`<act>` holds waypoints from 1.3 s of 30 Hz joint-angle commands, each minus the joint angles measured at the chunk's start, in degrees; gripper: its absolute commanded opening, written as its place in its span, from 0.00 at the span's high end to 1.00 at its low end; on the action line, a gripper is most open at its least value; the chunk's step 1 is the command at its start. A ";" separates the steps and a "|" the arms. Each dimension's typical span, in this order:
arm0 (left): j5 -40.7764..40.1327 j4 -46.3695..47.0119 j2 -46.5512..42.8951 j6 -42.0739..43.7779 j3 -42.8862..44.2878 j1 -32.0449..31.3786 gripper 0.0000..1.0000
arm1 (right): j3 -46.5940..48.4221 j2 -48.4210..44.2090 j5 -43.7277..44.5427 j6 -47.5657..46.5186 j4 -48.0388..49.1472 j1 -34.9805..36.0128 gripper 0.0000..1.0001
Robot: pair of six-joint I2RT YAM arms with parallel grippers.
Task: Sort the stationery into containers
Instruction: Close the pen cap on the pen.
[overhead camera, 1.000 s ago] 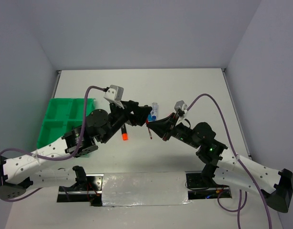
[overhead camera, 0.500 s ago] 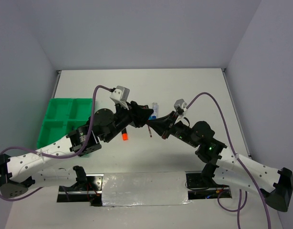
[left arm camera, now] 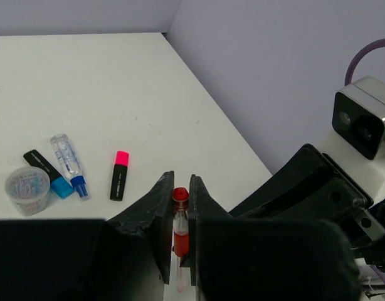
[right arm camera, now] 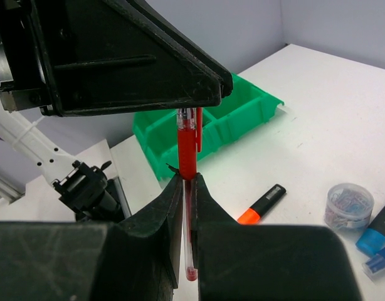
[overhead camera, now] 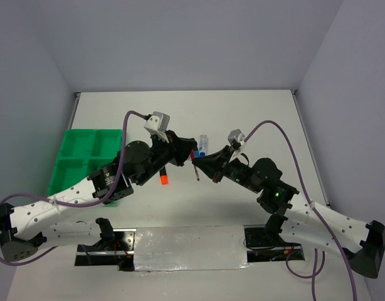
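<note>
An orange highlighter point(overhead camera: 163, 178) lies on the table point(overhead camera: 255, 113) under the left arm. Just right of it, the right gripper point(right arm camera: 185, 182) is clamped tight on the shaft of the red pen point(right arm camera: 187, 150). The left gripper point(left arm camera: 178, 182), jaws nearly together, pinches the pen's capped end. The tray point(overhead camera: 76, 147) sits at left. Beyond lie a pink highlighter point(left arm camera: 119, 175), blue-capped markers point(left arm camera: 69, 158) and a tub point(left arm camera: 28, 189).

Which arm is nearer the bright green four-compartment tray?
Left. The left arm lies beside the green plastic tray, at its right edge; the right arm is far to that side, beyond the thin red pen.
</note>
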 commanded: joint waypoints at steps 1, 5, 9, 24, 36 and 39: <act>2.61 0.02 1.22 -0.23 0.88 0.17 1.00 | 4.32 -1.31 0.89 0.80 0.53 0.60 1.00; 4.19 0.80 1.23 -0.32 -0.08 0.17 1.00 | 5.72 -1.93 0.38 2.30 0.53 0.34 1.00; 6.57 2.47 0.79 0.81 -2.19 0.17 1.00 | 8.44 -1.58 2.04 3.70 -1.31 0.34 1.00; 14.48 5.55 1.93 3.20 -7.82 0.00 1.00 | 15.31 -0.61 3.72 3.71 -7.91 0.16 1.00; 15.80 6.60 1.67 -0.85 -12.21 -0.09 1.00 | 14.69 -2.90 1.87 1.32 -4.40 -1.60 1.00; 15.71 7.31 1.66 -1.55 -12.83 -0.18 1.00 | 14.43 -2.90 2.31 2.12 -4.04 -1.69 1.00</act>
